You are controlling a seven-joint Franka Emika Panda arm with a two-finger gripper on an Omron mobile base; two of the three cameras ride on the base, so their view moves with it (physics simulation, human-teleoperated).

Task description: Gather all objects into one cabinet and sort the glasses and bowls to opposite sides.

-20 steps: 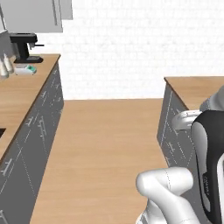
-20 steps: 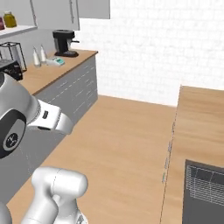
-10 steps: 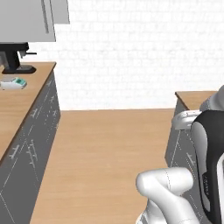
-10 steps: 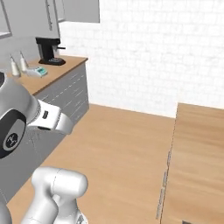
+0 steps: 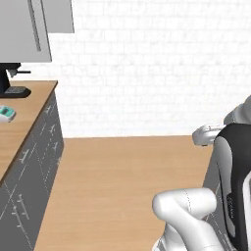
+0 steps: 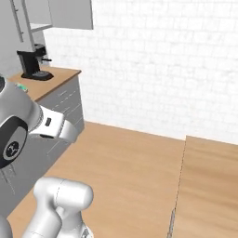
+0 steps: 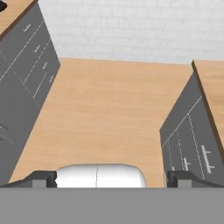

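The tool (image 7: 111, 179) hangs released, its two dark tips set wide at either side of the hand view with nothing between them — it looks down an aisle of wooden floor (image 7: 105, 109) running between two rows of grey drawer fronts.

None of the cups or the wooden bowl can be made out from here, so where they stand cannot be told. The one task thing to go by is the wall cabinet (image 5: 29, 29), its flat grey doors hanging above the wooden tabletop (image 5: 22, 115) on the robot's left; in the right base view the same cabinet (image 6: 69, 14) sits high above the black coffee machine (image 6: 33, 62).

That is the relation the coming move turns on, as I judge it: the cabinet lies up and to the left of the tool, while the tool points low along the aisle — so the base likely has to bring it round toward that tabletop first.
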